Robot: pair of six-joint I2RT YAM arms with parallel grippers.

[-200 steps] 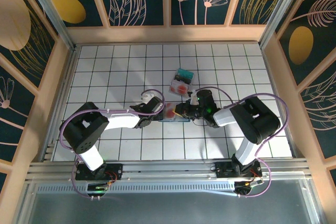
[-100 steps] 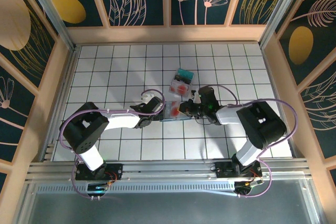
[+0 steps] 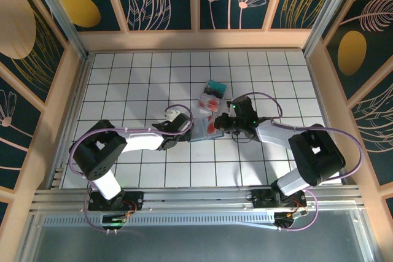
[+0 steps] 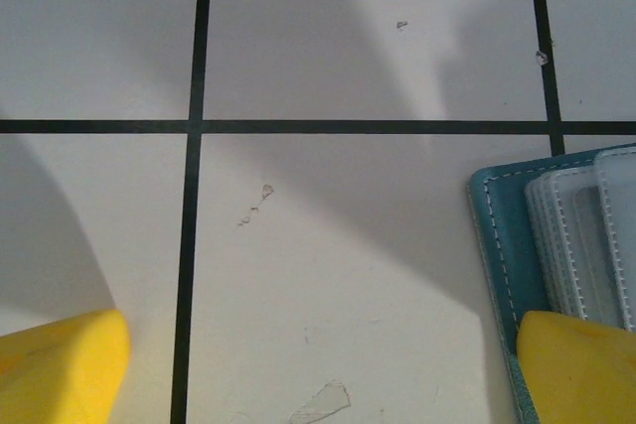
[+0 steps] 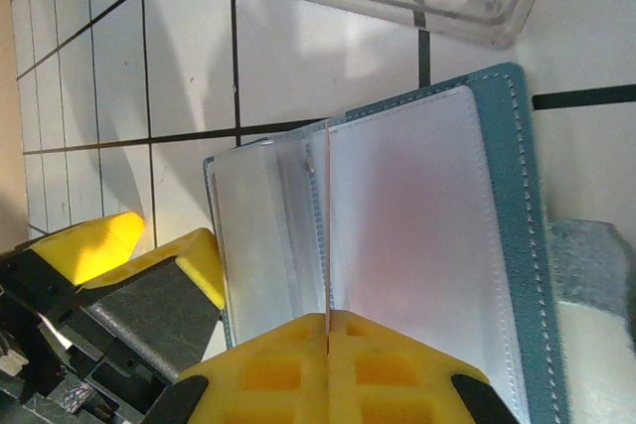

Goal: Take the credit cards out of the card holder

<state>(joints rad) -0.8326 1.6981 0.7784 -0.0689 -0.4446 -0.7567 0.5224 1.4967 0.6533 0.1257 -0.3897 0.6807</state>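
The left arm (image 3: pixel 144 139) and the right arm (image 3: pixel 274 132) are each built of rounded black joint housings joined by smooth white link shells. A thin lilac cable (image 3: pixel 73 151) loops along each arm from a black base (image 3: pixel 113 200), where red and orange wiring and a small green light show. The left tool (image 4: pixel 318 369) and the right tool (image 5: pixel 328 345) both carry bright yellow fingers on dark grey bodies; the right tool's yellow parts have square moulded pockets, and a green light glows on its wrist.
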